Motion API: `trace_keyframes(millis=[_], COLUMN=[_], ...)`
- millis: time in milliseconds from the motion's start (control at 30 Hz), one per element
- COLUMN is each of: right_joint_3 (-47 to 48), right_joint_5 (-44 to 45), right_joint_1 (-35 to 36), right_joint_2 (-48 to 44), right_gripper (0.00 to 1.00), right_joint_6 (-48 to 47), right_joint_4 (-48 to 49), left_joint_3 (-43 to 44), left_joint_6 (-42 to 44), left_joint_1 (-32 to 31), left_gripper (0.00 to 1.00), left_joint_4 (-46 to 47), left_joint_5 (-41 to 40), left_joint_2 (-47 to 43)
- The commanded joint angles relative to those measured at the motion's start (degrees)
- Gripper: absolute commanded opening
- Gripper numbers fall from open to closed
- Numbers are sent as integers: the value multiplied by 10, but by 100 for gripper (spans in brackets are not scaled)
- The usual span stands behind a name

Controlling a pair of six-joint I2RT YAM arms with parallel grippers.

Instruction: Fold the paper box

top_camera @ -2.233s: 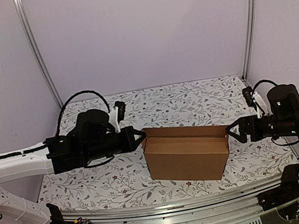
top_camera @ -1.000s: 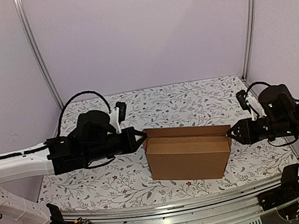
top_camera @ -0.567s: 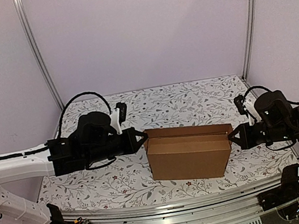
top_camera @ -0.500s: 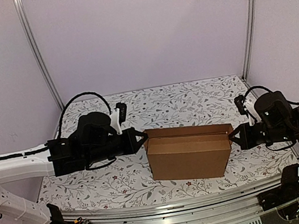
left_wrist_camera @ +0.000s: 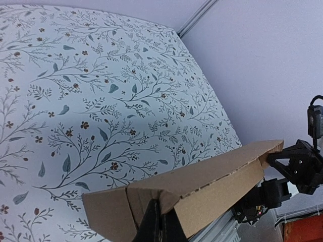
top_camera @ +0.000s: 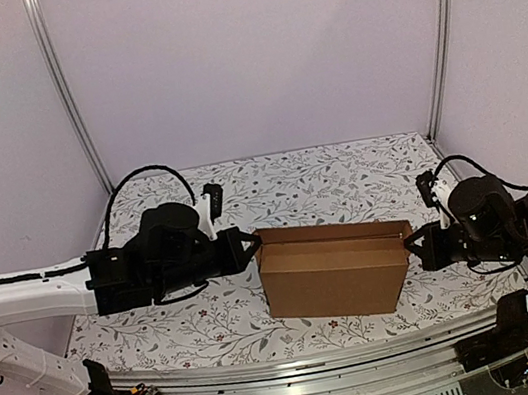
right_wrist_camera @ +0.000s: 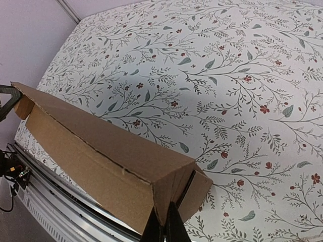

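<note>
The paper box (top_camera: 330, 278), plain brown cardboard folded into a shallow rectangular shape, stands on its long side in the middle of the table. My left gripper (top_camera: 252, 247) is shut on the top corner of its left end. In the left wrist view the fingertips (left_wrist_camera: 160, 218) pinch a folded cardboard corner of the box (left_wrist_camera: 217, 181). My right gripper (top_camera: 408, 240) is shut on the top corner of the right end. In the right wrist view its tips (right_wrist_camera: 165, 214) close on the end wall's edge, beside a slit in the box (right_wrist_camera: 101, 146).
A floral tablecloth (top_camera: 292, 183) covers the table. A metal rail (top_camera: 304, 373) runs along the near edge. Upright posts (top_camera: 65, 99) stand at the back corners before the lilac walls. Each arm reaches in low from its own side.
My right gripper has shut on the box's right end, and that arm has swung in closer and lower. The left gripper and the box have stayed put.
</note>
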Motion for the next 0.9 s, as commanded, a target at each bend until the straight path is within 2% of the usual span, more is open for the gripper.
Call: trace_keyframes(millis=[0, 200, 567, 867], right_joint_3=[-13, -6, 31, 21], right_joint_5=[-14, 11, 65, 88], right_joint_1=[33, 58, 99, 130], right_joint_2=[29, 56, 95, 134], right_gripper=[0, 0, 0, 0], right_joint_6=[17, 27, 54, 87], right_joint_4=[-2, -13, -93, -83], left_joint_3=[-45, -45, -52, -65], left_joint_6=[-18, -19, -22, -26], left_joint_1=[-35, -43, -53, -67], left_gripper=[0, 0, 0, 0], left_joint_4=[-151, -151, -151, -148], left_joint_5=[62, 61, 53, 43], left_joint_2=[49, 49, 40, 40])
